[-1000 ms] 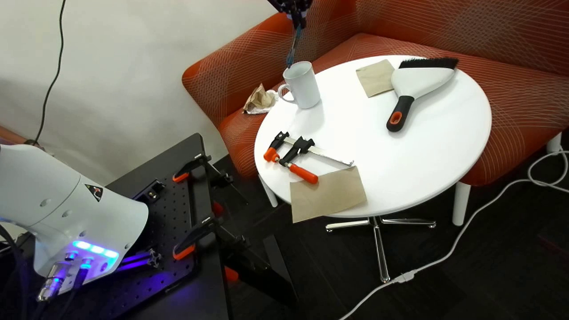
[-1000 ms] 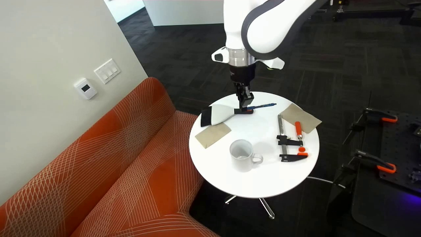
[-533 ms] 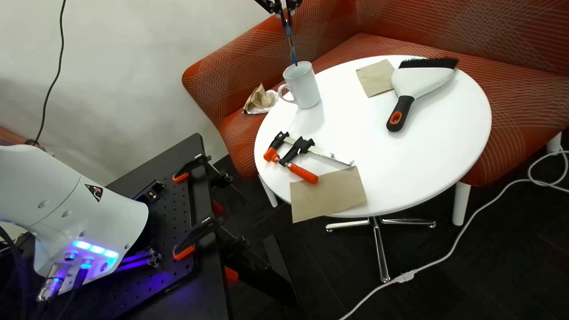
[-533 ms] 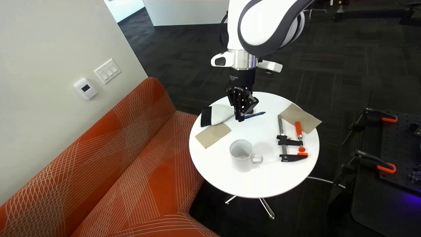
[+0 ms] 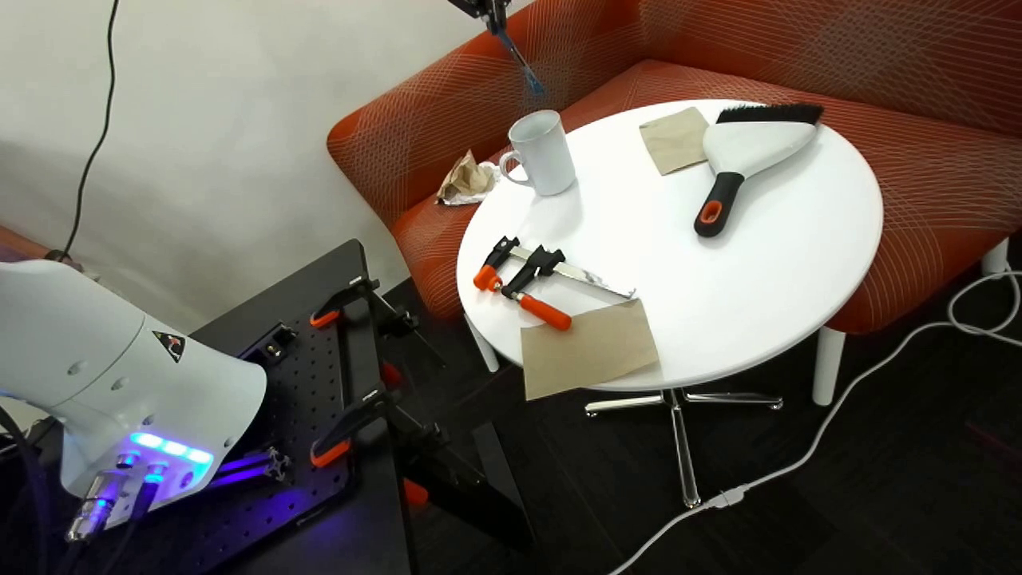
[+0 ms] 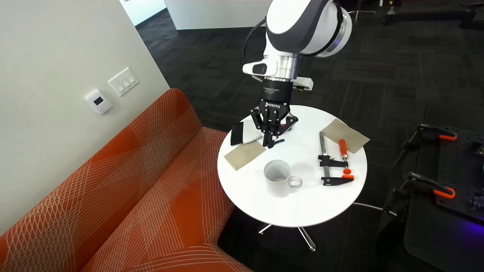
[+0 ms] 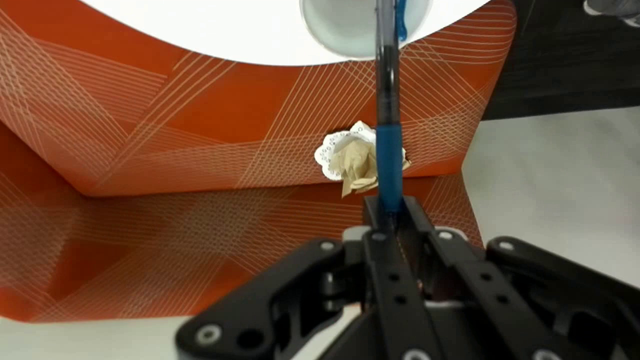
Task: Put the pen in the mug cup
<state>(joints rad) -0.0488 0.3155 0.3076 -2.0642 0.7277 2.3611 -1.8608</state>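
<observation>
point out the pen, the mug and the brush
Pen (image 7: 388, 95): in the wrist view, on the dark middle of its barrel.
Mug (image 5: 545, 158): in an exterior view, on its outer wall.
Brush (image 5: 748, 147): in an exterior view, on its pale body.

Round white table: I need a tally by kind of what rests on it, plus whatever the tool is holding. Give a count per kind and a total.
White mug: 1
Orange-handled bar clamp: 1
Hand brush: 1
Brown paper sheets: 2
Pen, held in the tool: 1
Total: 6
</observation>
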